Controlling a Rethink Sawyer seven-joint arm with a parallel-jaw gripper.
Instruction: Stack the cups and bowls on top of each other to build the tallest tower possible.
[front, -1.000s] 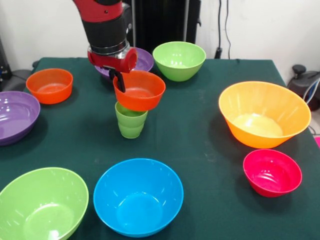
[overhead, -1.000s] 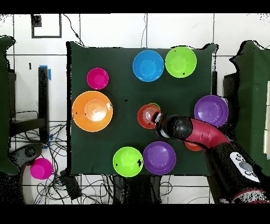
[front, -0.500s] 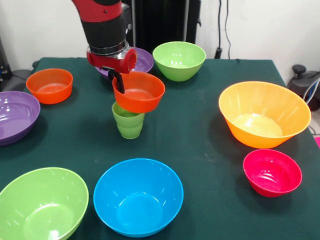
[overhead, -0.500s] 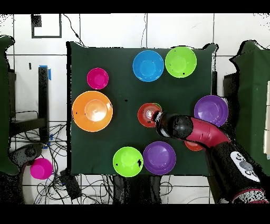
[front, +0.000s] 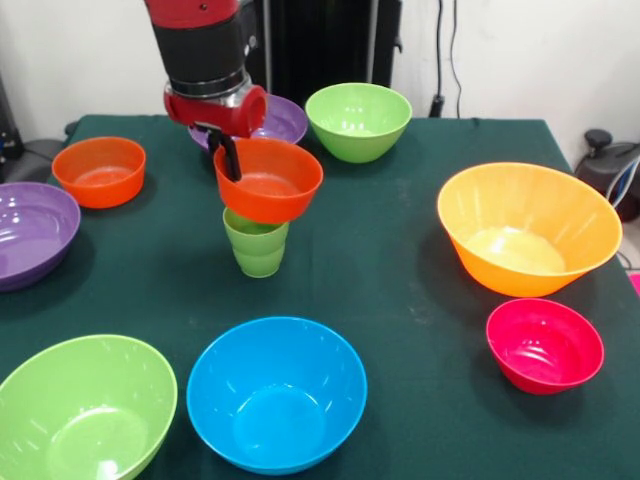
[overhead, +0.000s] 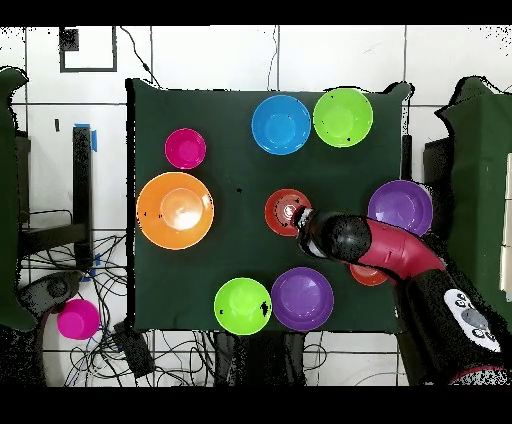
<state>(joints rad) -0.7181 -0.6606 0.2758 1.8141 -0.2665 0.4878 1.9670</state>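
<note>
Overhead, dark green tablecloth (overhead: 240, 270) on white tiled floor (overhead: 200, 60).

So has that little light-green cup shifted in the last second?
Yes. The light-green cup slid slightly left, away from the large orange bowl, in the front view.

- Open green cloth on the table (front: 400, 260) between the light-green cup (front: 257, 243) and the large orange bowl (front: 528, 228).
- Blocked in front by the blue bowl (front: 276, 392), behind by the purple bowl (front: 283, 120).
- Held orange-red bowl (front: 268, 179) directly over the cup, covering its mouth.
</note>
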